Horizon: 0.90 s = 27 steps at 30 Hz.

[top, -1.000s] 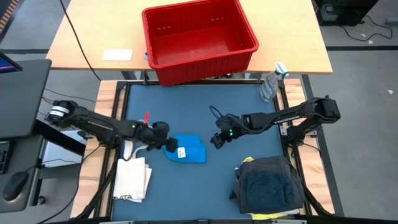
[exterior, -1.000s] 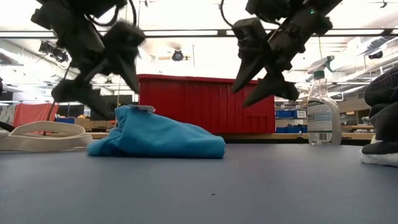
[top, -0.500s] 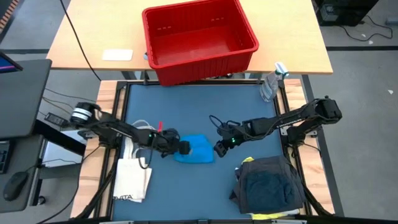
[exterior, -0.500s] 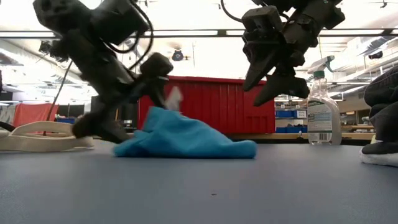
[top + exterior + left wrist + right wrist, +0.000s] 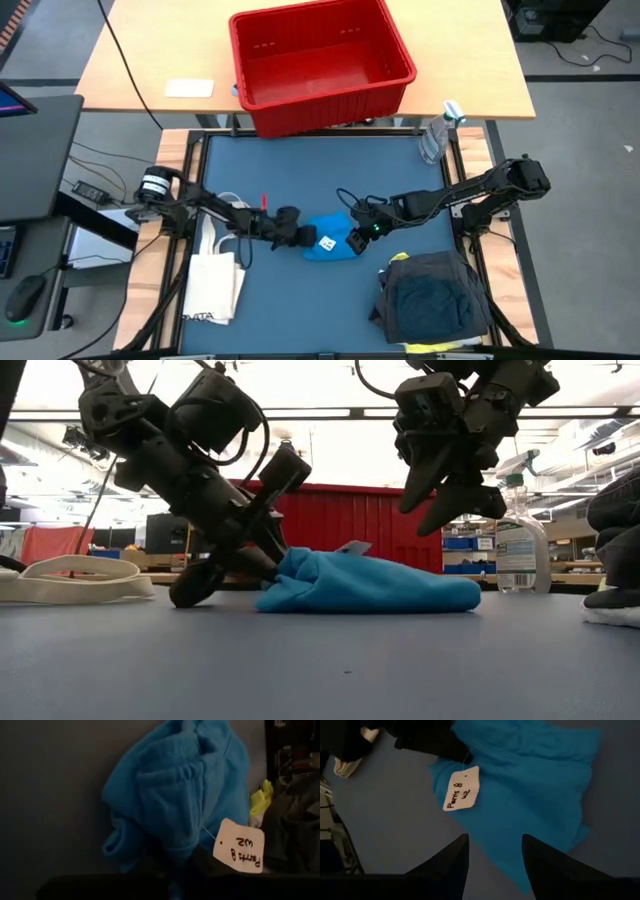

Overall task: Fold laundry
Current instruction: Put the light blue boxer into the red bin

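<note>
My left jaws are pinched shut on the near edge of a bright blue garment, which lies bunched on the blue bench near its middle. A white tag with handwriting hangs off the cloth just beside my grip. My right jaws hover partly open and empty just above the garment's other end. To my right sits a dark grey pile; a cream tote bag lies at my left; a red bin stands beyond.

Bunched blue garment, white handwritten tag attached, on dark tabletop
</note>
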### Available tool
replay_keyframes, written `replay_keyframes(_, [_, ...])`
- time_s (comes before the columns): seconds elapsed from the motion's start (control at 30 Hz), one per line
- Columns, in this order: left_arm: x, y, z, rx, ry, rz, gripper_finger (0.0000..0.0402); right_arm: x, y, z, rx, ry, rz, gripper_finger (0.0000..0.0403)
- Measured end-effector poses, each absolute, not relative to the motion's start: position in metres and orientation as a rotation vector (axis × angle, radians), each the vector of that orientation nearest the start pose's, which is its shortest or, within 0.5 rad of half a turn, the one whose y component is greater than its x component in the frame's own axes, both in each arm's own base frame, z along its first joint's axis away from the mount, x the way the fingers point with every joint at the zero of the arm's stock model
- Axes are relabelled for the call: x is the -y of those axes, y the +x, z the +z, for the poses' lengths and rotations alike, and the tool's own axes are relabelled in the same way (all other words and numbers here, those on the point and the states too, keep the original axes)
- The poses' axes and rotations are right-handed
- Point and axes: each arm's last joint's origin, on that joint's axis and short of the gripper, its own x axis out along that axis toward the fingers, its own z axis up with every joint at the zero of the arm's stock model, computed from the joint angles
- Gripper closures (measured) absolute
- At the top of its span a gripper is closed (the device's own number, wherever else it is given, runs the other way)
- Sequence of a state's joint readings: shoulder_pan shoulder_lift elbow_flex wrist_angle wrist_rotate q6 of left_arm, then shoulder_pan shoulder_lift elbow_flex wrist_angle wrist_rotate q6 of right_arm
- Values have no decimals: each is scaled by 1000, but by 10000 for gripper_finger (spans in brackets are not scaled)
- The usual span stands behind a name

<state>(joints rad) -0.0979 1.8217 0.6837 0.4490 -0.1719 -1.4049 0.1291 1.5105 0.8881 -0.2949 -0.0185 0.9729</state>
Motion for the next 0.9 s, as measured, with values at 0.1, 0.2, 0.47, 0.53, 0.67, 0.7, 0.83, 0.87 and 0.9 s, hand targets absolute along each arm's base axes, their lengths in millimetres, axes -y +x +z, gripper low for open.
replay_keyframes(0.1, [17,317,108,-467,-1257,519,387,-39,294,196,-905,846,-316,215])
replay_keyframes(0.2, [5,317,124,-379,-1176,517,393,-39,294,196,-905,843,-315,215])
replay_keyframes(0.47, [-39,300,206,-89,-1138,394,393,-32,294,196,-910,827,-327,215])
replay_keyframes(0.53, [-54,289,229,7,-1119,374,393,-27,295,196,-904,822,-335,215])
replay_keyframes(0.67, [-87,265,261,130,-1072,361,393,-9,296,196,-892,842,-359,215])
replay_keyframes(0.7, [-96,259,267,154,-1056,367,393,-4,296,196,-891,850,-362,215])
replay_keyframes(0.83, [-141,243,300,262,-998,364,393,17,296,196,-874,876,-376,215])
replay_keyframes(0.87, [-151,240,309,278,-982,355,393,23,296,196,-869,887,-383,215])
replay_keyframes(0.9, [-161,239,320,295,-956,337,393,29,295,197,-861,900,-385,215])
